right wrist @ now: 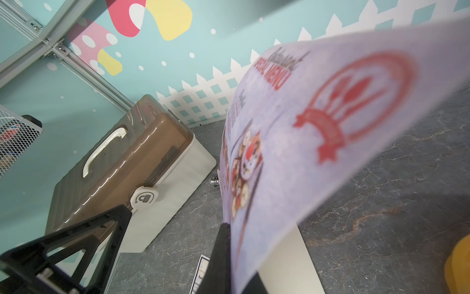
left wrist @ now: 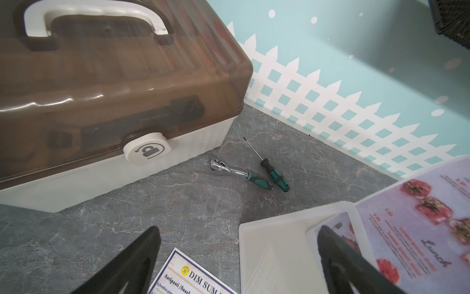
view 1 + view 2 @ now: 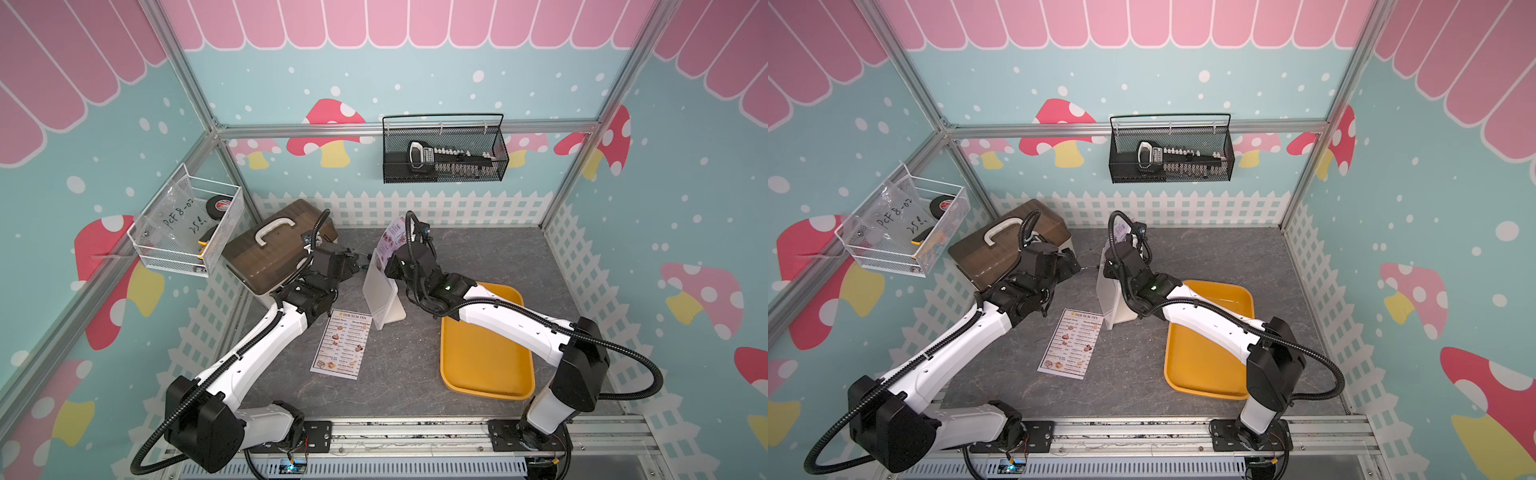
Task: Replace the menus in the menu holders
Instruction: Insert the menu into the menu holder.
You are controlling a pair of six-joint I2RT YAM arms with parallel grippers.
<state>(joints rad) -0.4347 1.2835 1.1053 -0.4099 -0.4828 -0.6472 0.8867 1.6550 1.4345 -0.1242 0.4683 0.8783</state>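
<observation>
Your right gripper (image 3: 386, 262) is pinched on the special menu (image 1: 305, 152), sheet standing tall with its foot in the holder (image 3: 380, 291) just below. Left gripper (image 2: 237, 234) gapes wide beside it, nearer the dim sum menu (image 3: 340, 349) flat underneath.

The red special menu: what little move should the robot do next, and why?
Probably the right gripper should open and let go of the SPECIAL MENU, leaving it in the menu holder: it grips the sheet, whose lower end sits inside, and the DIM SUM INN menu lies flat on the table beside it.
</observation>
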